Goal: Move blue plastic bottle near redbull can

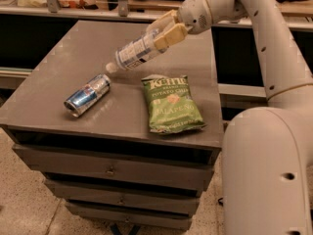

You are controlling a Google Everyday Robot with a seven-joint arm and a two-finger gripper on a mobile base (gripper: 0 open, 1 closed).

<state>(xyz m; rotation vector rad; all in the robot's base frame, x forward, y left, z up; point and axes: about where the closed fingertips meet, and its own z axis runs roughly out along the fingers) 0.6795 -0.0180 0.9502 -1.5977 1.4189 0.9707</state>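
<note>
The blue plastic bottle (133, 54), clear with a white cap and a white-and-blue label, is held tilted above the table, cap pointing down-left. My gripper (165, 29) is opening around the bottle's base end, above the middle of the table. The redbull can (87, 95), blue and silver, lies on its side on the grey table (58, 67) at the left front. The bottle's cap hangs just above and right of the can's far end, a short gap apart.
A green Kettle jalapeño chip bag (170, 103) lies flat right of the can. The table has drawers below. A shelf with clutter runs behind it. My white arm and base (266, 170) fill the right side.
</note>
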